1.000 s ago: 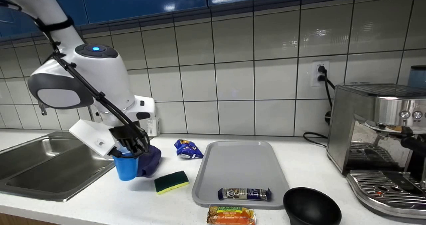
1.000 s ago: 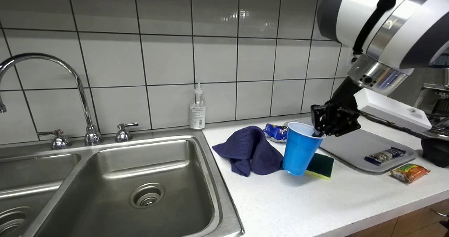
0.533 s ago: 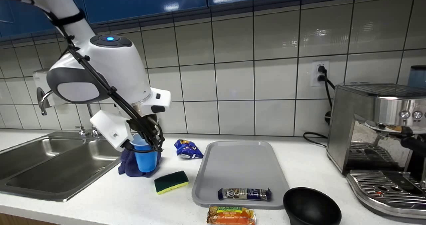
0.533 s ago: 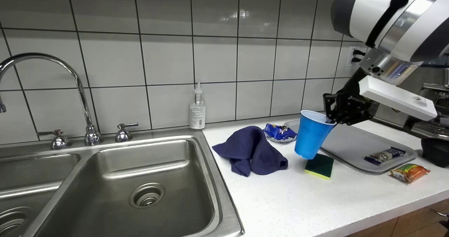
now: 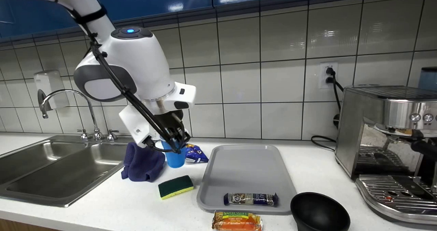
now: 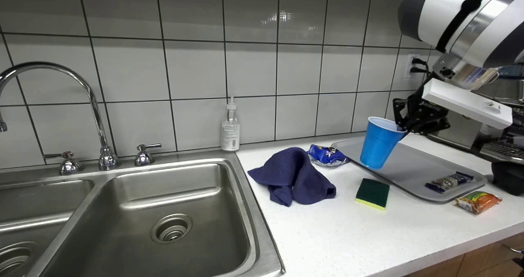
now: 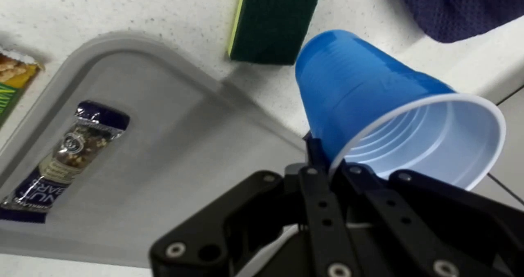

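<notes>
One bar [image 7: 63, 164] reads "NUT BARS", one packet [image 5: 236, 221] "NATURE VALLEY"; the claw [image 7: 330, 159] clamps a cup [image 7: 360, 88]

The white, grey-capped robot arm [image 5: 145, 65] slants downward; its black, two-fingered gripper [image 7: 330, 162] is tilted, its fingers [image 7: 320, 191] pinched close together, though their exact gap is hard to judge.

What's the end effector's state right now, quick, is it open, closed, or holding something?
End effector: closed, holding the blue cup at a tilt.
</notes>
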